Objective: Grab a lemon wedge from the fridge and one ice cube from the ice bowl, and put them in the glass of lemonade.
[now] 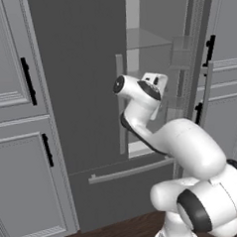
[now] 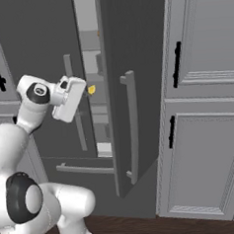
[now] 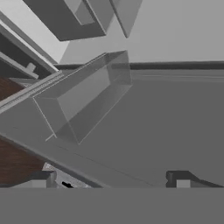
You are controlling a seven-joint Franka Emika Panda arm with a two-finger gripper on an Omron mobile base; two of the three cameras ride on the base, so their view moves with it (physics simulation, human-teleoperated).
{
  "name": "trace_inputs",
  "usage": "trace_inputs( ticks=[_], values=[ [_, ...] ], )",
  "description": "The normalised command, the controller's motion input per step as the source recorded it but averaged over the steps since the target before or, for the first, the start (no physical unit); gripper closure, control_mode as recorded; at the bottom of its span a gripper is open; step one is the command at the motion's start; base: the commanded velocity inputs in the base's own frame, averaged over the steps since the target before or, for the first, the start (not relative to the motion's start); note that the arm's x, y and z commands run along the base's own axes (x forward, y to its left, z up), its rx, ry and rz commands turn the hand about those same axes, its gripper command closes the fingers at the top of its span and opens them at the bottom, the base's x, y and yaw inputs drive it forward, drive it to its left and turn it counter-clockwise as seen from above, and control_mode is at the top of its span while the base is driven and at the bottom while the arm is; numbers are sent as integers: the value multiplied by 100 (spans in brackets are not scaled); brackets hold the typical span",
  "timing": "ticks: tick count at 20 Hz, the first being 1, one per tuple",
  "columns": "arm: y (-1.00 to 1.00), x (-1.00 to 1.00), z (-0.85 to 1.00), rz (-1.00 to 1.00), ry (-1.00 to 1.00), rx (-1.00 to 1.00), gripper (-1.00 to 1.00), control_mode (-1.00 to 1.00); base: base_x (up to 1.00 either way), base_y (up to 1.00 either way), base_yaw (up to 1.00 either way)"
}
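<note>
Presently the gripper (image 3: pixel 109 179), jaws wide and empty, enters the fridge (image 2: pixel 124 49) gap. Wedge (image 2: pixel 91 89) sits at its three o'clock; risk: clipping the door edge or overshooting.

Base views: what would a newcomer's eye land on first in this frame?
Most striking is the fridge, tall and dark grey between paneled cabinets, with its right door swung open toward the camera and the light grey inside showing through the gap. The white arm reaches up in front of that gap, its open tool empty. In the right base view a tiny yellow lemon wedge sits inside, just beyond the hand.
</note>
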Motion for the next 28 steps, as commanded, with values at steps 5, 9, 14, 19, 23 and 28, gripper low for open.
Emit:
trace_inputs(
  ticks=[5, 9, 14, 19, 23, 28],
  values=[
    [-59, 20, -4, 0, 2, -5, -100, -100, 0, 0, 0],
    [-76, 0, -7, -2, 7, -4, -100, -100, 0, 0, 0],
    [-79, 0, -3, -3, 6, -2, -100, -100, 0, 0, 0],
    [-89, 0, 0, -3, 1, 0, -100, -100, 0, 0, 0],
    [-88, -1, 0, -3, 0, 0, -100, -100, 0, 0, 0],
    [-91, -3, 0, -3, 0, 0, -100, -100, 0, 0, 0]
  ],
)
